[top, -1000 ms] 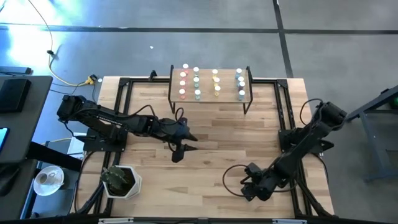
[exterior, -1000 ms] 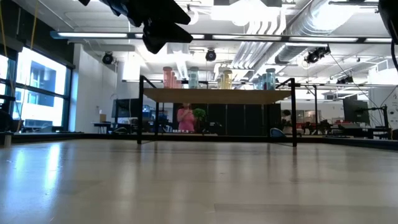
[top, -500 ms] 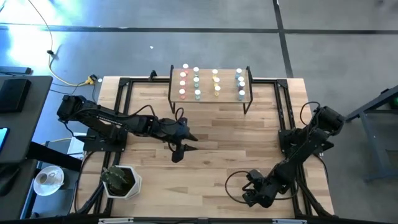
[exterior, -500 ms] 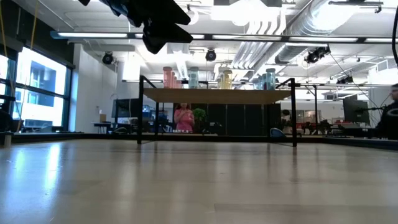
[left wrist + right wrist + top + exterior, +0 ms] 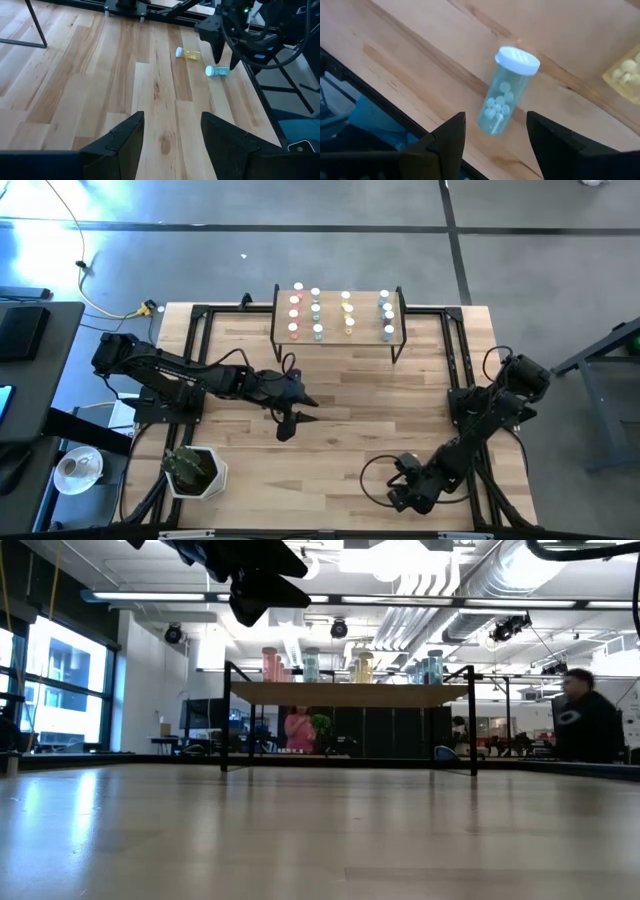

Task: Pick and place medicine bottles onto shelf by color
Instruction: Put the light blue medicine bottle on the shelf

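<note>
Two medicine bottles lie on their sides near the table's near right corner: a blue-grey one (image 5: 505, 97) and a yellow one (image 5: 187, 53), both with white caps. My right gripper (image 5: 495, 145) hovers open just above the blue-grey bottle (image 5: 218, 71), fingers pointing steeply down, one on either side of it, touching nothing. My left gripper (image 5: 290, 420) waits open above the table's middle. The shelf (image 5: 366, 310) stands at the far edge and carries several bottles (image 5: 316, 313) in rows by colour.
A white pot with a plant (image 5: 195, 470) stands at the near left. Black frame rails (image 5: 470, 480) run along the table's right side, close to the two lying bottles. A person (image 5: 585, 725) shows in the room beyond the table.
My right gripper has sunk and gone a little toward the table's near edge, down over the blue-grey bottle, rolling slightly as it went. Its fingers stay open. A person has walked into the low view at the right.
</note>
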### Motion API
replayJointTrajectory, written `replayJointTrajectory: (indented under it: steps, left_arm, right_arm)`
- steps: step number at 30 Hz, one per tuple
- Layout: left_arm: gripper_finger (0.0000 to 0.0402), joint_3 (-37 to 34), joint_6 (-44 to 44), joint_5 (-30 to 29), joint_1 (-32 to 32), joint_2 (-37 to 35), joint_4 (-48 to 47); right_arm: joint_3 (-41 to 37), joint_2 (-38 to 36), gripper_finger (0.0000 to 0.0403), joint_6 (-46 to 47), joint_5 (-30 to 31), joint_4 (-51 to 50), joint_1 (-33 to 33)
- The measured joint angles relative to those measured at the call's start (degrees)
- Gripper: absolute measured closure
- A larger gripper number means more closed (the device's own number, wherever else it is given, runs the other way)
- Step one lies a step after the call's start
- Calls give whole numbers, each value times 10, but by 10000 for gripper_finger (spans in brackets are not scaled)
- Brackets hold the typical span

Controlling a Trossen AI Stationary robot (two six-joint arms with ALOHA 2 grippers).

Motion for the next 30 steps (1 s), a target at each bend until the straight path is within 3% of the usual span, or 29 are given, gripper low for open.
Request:
replayJointTrajectory:
  steps: [7, 16, 23, 30]
  left_arm:
    - [213, 0, 0, 0, 0, 0, 0]
    - [213, 0, -1, 0, 0, 0, 0]
    - [213, 0, -5, 0, 0, 0, 0]
    - [213, 0, -5, 0, 0, 0, 0]
  right_arm:
    - [0, 4, 202, 1, -7, 9, -5]
    - [1, 41, 202, 0, -67, 23, -15]
    - [1, 42, 202, 0, -66, 16, -16]
    - [1, 43, 249, 0, -66, 10, -16]
